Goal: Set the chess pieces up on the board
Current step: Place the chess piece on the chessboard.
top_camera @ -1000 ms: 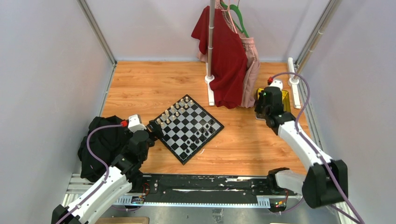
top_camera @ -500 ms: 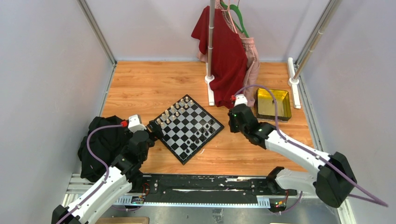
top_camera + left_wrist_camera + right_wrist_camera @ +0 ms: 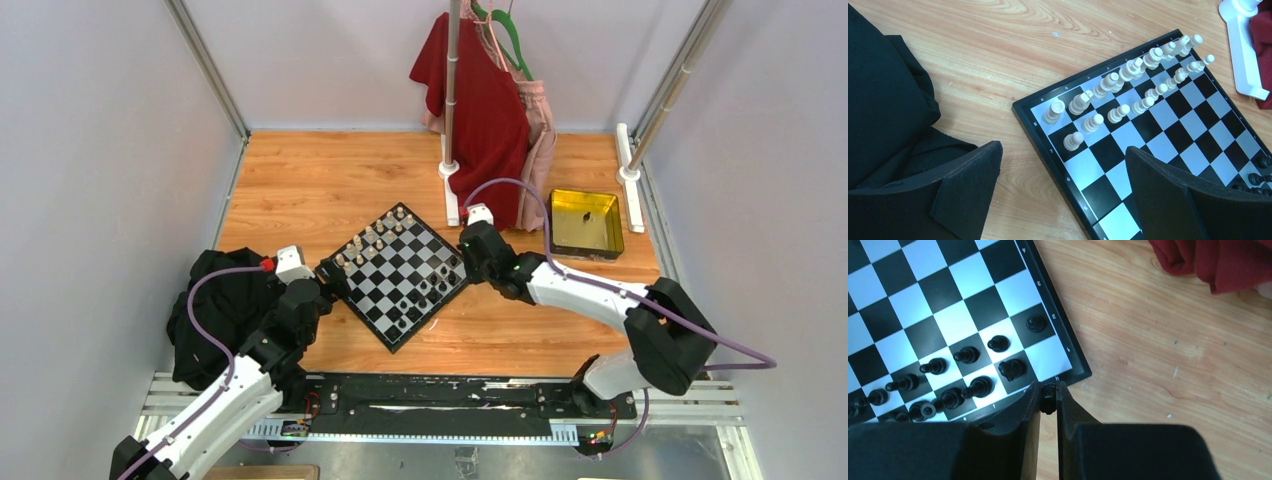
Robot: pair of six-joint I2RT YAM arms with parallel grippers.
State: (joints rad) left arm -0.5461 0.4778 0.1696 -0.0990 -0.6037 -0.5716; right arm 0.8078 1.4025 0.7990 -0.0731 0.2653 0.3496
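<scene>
The checkered board (image 3: 398, 277) lies turned like a diamond in the middle of the table. Cream chess pieces (image 3: 1128, 75) stand in two rows along its far-left side. Black chess pieces (image 3: 968, 355) stand along its near-right side. My right gripper (image 3: 1048, 399) is shut on a small black chess piece (image 3: 1048, 396) and hovers over the board's right corner (image 3: 470, 262). My left gripper (image 3: 1063, 195) is open and empty, low over the board's left corner (image 3: 325, 272).
A yellow tray (image 3: 585, 222) with one dark piece in it sits at the right. A black cloth (image 3: 215, 310) lies at the left. A white stand (image 3: 450, 150) holds red and pink clothes (image 3: 490, 120) at the back.
My right arm swung left from the yellow tray to the board's right corner. The left arm has not moved.
</scene>
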